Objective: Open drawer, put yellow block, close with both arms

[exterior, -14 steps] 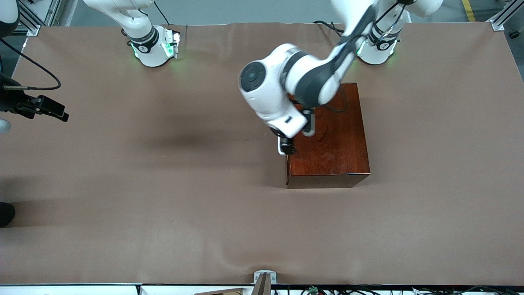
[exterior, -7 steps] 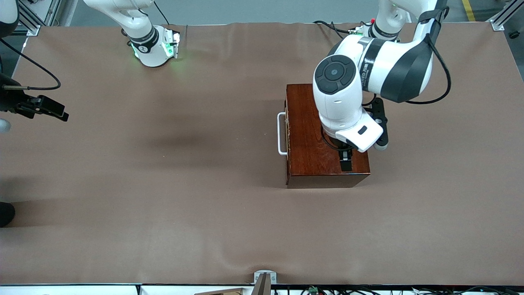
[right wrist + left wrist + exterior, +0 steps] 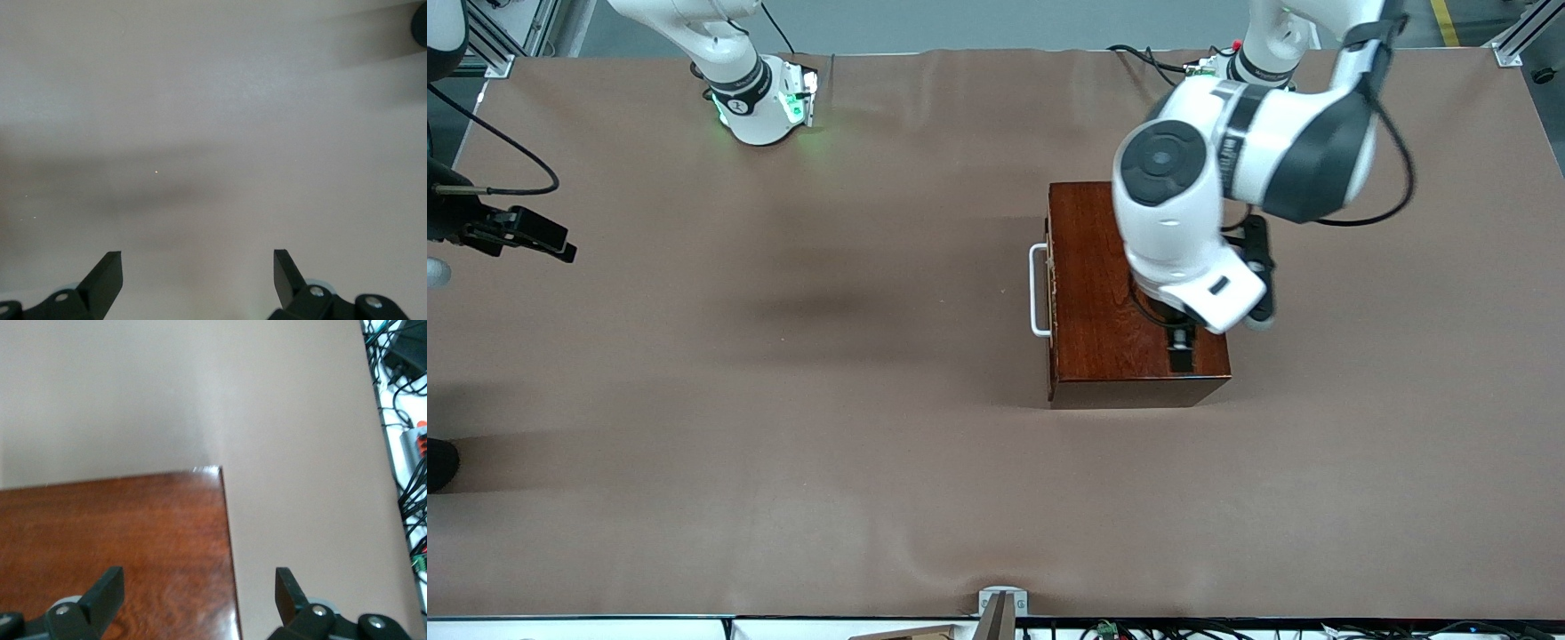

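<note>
Your counter (image 3: 783, 400) is covered edge to edge in a matte brown sheet with soft wrinkles along the edge nearest the front camera; aluminium framing shows at the corners by the arm bases, and cables lie off the counter's edge below.

Starting at the right arm's end, the right tool (image 3: 538, 238) hangs over bare brown sheet at the edge of the front view, its arm waiting; in the right wrist view its fingers (image 3: 107, 273) stand wide apart with nothing between them.

Moving toward the left arm's end, you see the dark reddish-brown wooden box (image 3: 1112, 302) with its drawer pushed fully in, only the white U-shaped handle (image 3: 1037, 291) standing out of the face that looks toward the right arm's end. You cannot see the yellow block in any view.

The left tool (image 3: 1181, 351) is over the top of the box, near the corner closest to the front camera. In the left wrist view its fingers (image 3: 110, 590) are spread apart, one over the wood and one over the sheet beside the box, gripping nothing.

Against half a second ago, the left arm's wrist has turned slightly; a second ago that tool was down at the handle. The right arm has not moved.
</note>
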Controlling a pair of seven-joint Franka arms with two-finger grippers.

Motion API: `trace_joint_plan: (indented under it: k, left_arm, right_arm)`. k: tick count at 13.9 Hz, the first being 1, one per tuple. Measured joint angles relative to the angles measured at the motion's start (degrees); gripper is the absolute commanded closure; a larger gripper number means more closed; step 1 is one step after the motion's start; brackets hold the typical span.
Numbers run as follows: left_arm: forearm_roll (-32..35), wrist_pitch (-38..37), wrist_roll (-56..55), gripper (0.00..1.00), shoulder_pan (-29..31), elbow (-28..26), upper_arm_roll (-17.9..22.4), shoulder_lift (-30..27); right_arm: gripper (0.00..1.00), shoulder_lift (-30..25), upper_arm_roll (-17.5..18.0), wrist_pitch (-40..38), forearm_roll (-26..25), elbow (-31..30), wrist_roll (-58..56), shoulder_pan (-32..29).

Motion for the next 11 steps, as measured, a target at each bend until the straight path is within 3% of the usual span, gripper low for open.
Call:
trace_joint_plan:
  k: [5,11]
  left_arm:
    - [-3.8,0.0,13.6,0.00,8.9,0.1,0.1,-3.4]
    - [-11.7,-0.2,40.6,0.00,21.9,-2.0,0.1,-8.5]
  right_arm:
    - [0.00,0.0,0.0,0.0,0.0,0.0,0.0,0.0]
    - [0.00,0.0,0.0,0.0,0.0,-0.4,0.0,0.0]
